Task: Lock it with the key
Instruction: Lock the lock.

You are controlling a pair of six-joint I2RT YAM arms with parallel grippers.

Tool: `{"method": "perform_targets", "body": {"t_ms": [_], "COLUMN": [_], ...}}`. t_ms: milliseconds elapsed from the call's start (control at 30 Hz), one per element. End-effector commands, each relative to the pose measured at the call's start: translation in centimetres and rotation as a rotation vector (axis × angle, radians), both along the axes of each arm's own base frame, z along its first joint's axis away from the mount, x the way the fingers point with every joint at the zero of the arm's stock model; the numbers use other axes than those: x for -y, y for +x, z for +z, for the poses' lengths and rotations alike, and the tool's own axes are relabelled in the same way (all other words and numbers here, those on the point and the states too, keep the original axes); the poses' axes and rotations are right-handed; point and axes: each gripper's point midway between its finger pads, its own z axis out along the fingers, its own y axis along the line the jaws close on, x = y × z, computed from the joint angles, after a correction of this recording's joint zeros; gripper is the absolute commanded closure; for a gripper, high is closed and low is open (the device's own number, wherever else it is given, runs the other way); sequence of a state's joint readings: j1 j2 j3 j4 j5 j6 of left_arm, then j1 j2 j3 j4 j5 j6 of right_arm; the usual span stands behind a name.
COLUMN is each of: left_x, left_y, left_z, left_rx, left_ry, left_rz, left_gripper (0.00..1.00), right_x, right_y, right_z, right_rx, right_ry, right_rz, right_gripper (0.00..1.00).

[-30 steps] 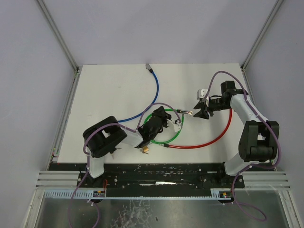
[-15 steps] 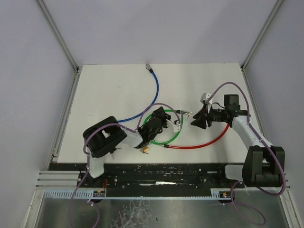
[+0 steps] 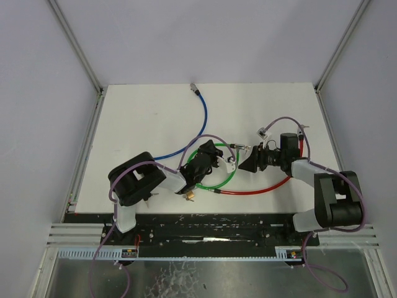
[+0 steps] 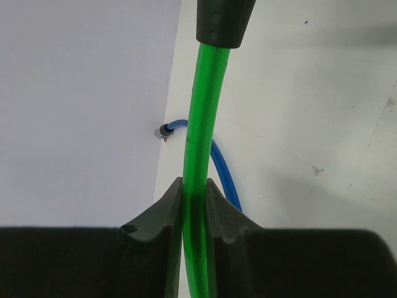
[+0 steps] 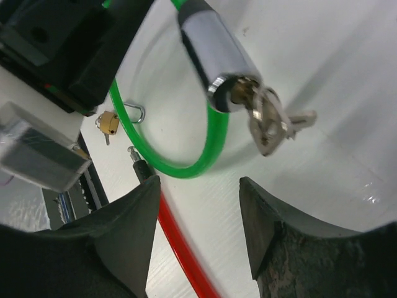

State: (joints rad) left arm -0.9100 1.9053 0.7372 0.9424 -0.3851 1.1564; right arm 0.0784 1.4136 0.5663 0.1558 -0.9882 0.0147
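key (image 5: 271, 123) in lock barrel (image 5: 211, 49), right hand (image 5: 198, 189) spread near it; left hand (image 4: 194, 194) pinching green cable (image 4: 201, 112)

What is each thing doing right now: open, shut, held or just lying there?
left hand, shut on the green cable lock
green cable lock, held
key, stuck in the lock's silver end, untouched
right hand, open, near the key
blue cable, lying loose
red cable, lying loose

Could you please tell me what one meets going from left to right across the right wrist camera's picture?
small brass padlock → silver lock barrel → bunch of keys. The green cable is left out, since it spans several of these.
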Motion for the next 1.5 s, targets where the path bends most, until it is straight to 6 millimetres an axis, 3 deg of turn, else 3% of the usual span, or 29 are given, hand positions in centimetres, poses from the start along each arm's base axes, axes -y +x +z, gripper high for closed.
{"method": "perform_targets", "body": {"t_ms": [0, 200, 333, 400, 533, 633, 833, 967, 1133, 1267, 1467], "left_x": [0.2, 0.3, 0.4, 0.6, 0.8, 1.2, 1.7, 1.6, 1.6, 1.8, 1.2], "left_y": [-0.2, -0.4, -0.4, -0.5, -0.8, -1.2, -2.1, -2.7, -2.9, -2.6, -2.3], "left_z": [1.9, 1.9, 2.1, 2.2, 2.3, 3.2, 7.4, 8.5, 6.6, 4.3, 2.1], "left_rx": [0.028, 0.018, 0.012, 0.007, -0.038, -0.07, -0.103, -0.109, -0.131, -0.145, -0.131], "left_ry": [-0.069, -0.075, -0.087, -0.096, -0.117, -0.144, -0.205, -0.213, -0.169, -0.132, -0.107], "left_rz": [0.005, -0.002, -0.006, -0.009, -0.02, -0.038, -0.088, -0.111, -0.124, -0.113, -0.087], "left_gripper": [1.0, 1.0, 1.0, 1.0, 1.0, 1.0, 1.0, 1.0, 1.0, 1.0, 1.0], "right_x": [-1.1, -3.3, -4.1, -4.3, -4.8, -4.4, -4.0, -3.8, -3.6, -4.0, -4.3], "right_y": [2.0, 2.2, 2.2, 2.4, 2.7, 3.7, 6.9, 8.6, 10.2, 10.3, 10.4], "right_z": [0.1, 0.5, -0.2, -0.3, 1.0, 3.0, 9.6, 11.7, 11.9, 12.1, 10.0], "right_rx": [-0.062, -0.066, -0.086, -0.093, -0.049, 0.092, 0.507, 0.745, 0.997, 1.223, 1.256], "right_ry": [0.107, 0.238, 0.228, 0.237, 0.275, 0.241, 0.168, 0.091, 0.005, 0.018, 0.045], "right_rz": [-0.124, -0.173, -0.191, -0.198, -0.156, -0.159, -0.115, -0.068, -0.019, 0.023, 0.033], "right_gripper": [0.39, 0.41, 0.47, 0.56, 0.91, 0.99, 1.0, 1.0, 1.0, 1.0, 1.0]}}
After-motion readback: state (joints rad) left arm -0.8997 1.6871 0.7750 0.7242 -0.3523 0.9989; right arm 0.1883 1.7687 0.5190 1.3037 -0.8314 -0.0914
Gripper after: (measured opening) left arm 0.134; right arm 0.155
